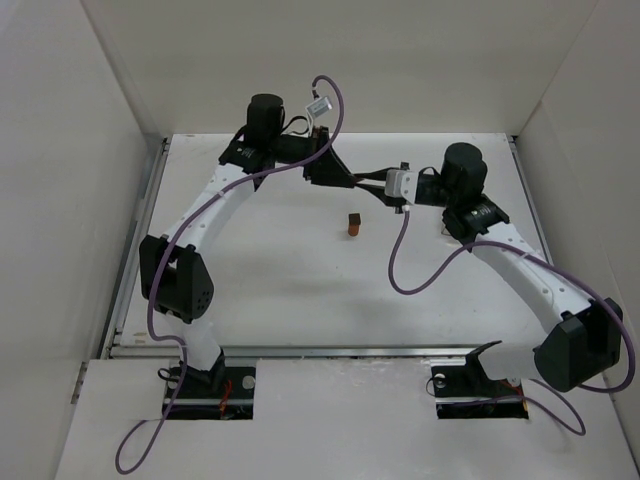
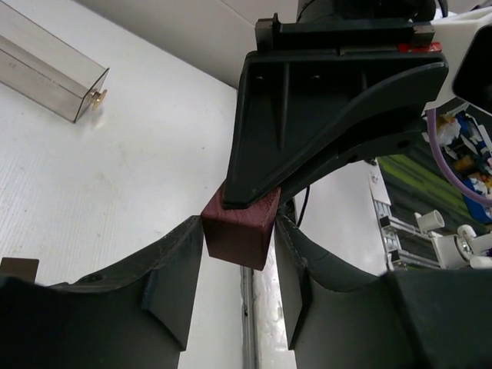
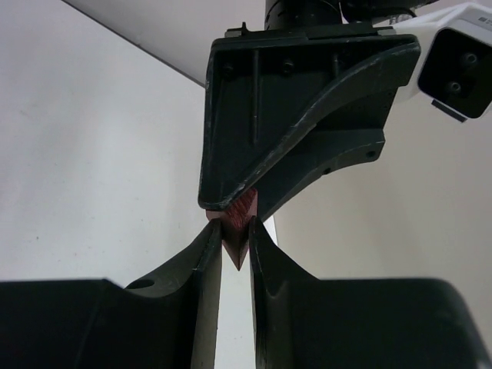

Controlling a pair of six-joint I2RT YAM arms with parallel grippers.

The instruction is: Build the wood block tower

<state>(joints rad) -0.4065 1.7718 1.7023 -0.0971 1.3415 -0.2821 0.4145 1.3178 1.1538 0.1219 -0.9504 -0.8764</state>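
A dark red-brown wooden cube hangs above the table at the back, between both grippers. In the left wrist view my left gripper is closing on its two side faces, and the right gripper's black fingers clamp it from the opposite end. In the right wrist view my right gripper is shut on the same cube, one corner pointing down. From above, the left gripper and right gripper meet tip to tip and hide the cube. A small stack, dark brown on orange-brown, stands on the table in front of them.
A clear plastic rectangular container lies on the white table toward the right. White walls enclose the table on the left, back and right. A metal rail runs along the near edge by the arm bases.
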